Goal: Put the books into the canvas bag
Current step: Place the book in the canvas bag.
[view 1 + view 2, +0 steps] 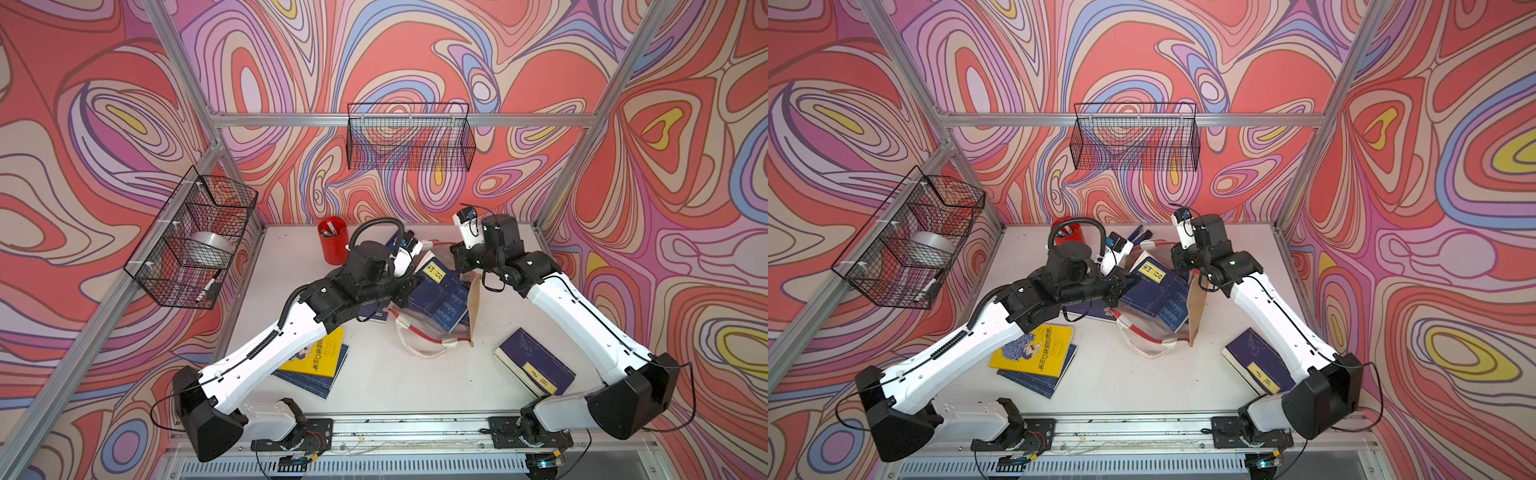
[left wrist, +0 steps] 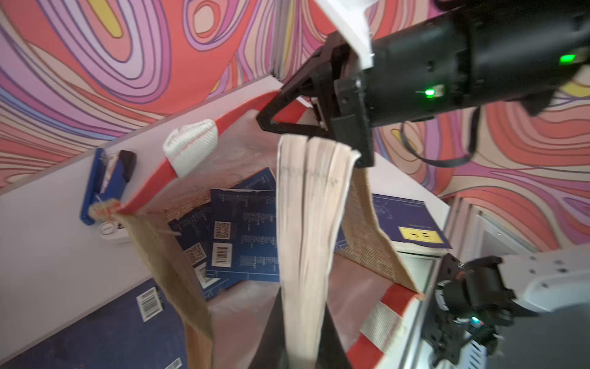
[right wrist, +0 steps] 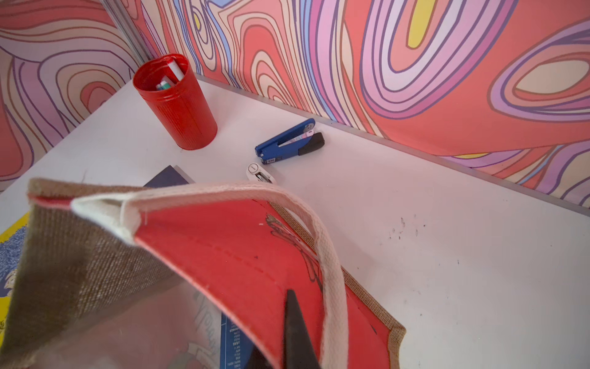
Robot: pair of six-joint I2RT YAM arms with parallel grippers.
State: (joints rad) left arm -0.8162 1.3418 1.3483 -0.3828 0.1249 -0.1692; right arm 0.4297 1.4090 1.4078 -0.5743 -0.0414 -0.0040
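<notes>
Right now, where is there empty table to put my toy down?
The table is barest at the front, between the yellow book and the right navy book, before the bag. Another bare stretch runs along the back wall, past the stapler toward the right corner. The middle is crowded: bag, books and both arms meet there.

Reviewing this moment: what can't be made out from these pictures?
- Book count inside the bag: its walls and the held book hide it, every view.
- Left fingers: cut off by their wrist view's edge.
- Navy book under the yellow book: title covered, top views.
</notes>
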